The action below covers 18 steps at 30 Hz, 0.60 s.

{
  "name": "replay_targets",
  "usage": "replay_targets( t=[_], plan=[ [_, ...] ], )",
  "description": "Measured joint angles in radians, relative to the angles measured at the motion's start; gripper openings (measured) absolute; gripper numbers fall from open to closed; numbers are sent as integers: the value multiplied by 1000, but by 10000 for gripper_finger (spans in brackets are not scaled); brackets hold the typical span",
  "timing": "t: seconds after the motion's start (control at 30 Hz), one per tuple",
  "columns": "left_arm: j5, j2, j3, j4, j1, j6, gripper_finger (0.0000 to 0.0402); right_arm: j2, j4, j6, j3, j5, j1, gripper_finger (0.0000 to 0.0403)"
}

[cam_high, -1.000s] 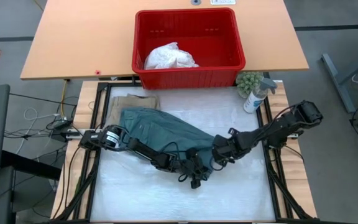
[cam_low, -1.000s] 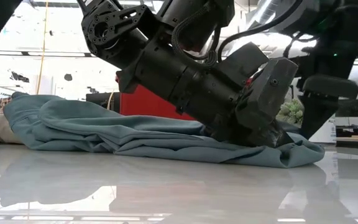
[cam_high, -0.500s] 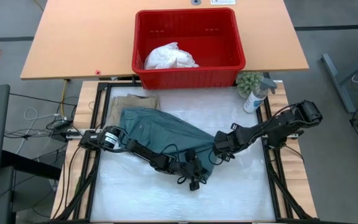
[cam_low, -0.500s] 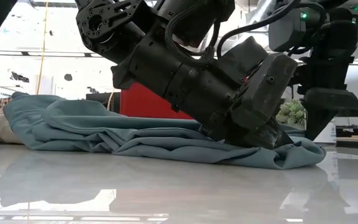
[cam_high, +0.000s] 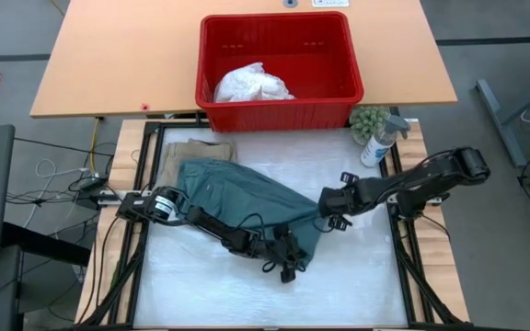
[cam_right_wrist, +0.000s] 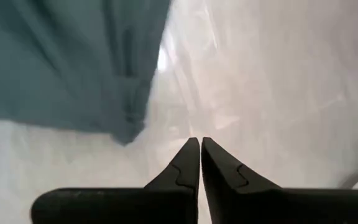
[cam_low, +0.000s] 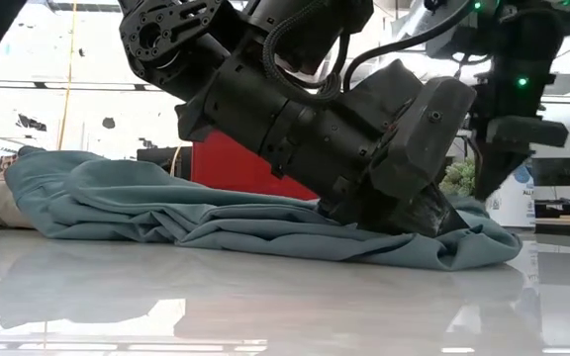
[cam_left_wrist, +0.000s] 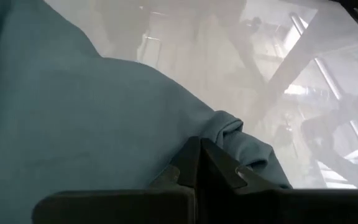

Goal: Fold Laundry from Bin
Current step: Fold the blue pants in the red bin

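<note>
The dark teal-green garment (cam_high: 237, 188) lies spread across the white table, its far left part overlapping a beige garment (cam_high: 191, 150). A white garment (cam_high: 251, 85) rests inside the red bin (cam_high: 339, 101) beyond the table's far edge. My left gripper (cam_left_wrist: 199, 144) is down at the teal garment's near right end and shut on it. My right gripper (cam_right_wrist: 200, 142) hangs shut just off the garment's right end (cam_right_wrist: 126, 127), above bare table, with nothing between its fingers. My left gripper is shut on the teal garment at its near right end, where the cloth bunches into a small fold (cam_left_wrist: 230, 129) right at the fingertips. The fingers slant down from the table's left. The cloth stays on the table and lies slack; how many layers are caught stays hidden.
A spray bottle (cam_high: 375, 147) and a small green plant (cam_high: 368, 119) stand at the table's far right corner, close to my right arm. Bare white table (cam_high: 247, 294) lies along the near edge and to the right of the garment.
My right gripper has drawn back from the teal garment's right end toward the table's far edge, rising and rolling its wrist as it went. The garment's right end stays on the table.
</note>
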Motion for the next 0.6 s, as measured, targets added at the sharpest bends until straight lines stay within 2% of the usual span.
replay_targets(
  t=[0.1,0.23,0.33,0.43,0.53,0.6],
  plan=[
    [2,0,0,0,-1,-1,0,-58,1,-30,0,-3,-36,44],
    [2,0,0,0,-1,-19,0,-123,33,-64,0,-90,-86,45],
    [1,0,-1,12,-6,-33,0,-169,197,-126,0,-199,-120,45],
    [5,2,-3,44,-18,-31,0,-182,347,-171,0,-217,-145,50],
    [12,2,-1,37,-24,-45,0,-162,462,-237,0,-265,-198,71],
    [12,2,0,31,-25,-58,0,-130,525,-270,0,-342,-248,96]
  ],
)
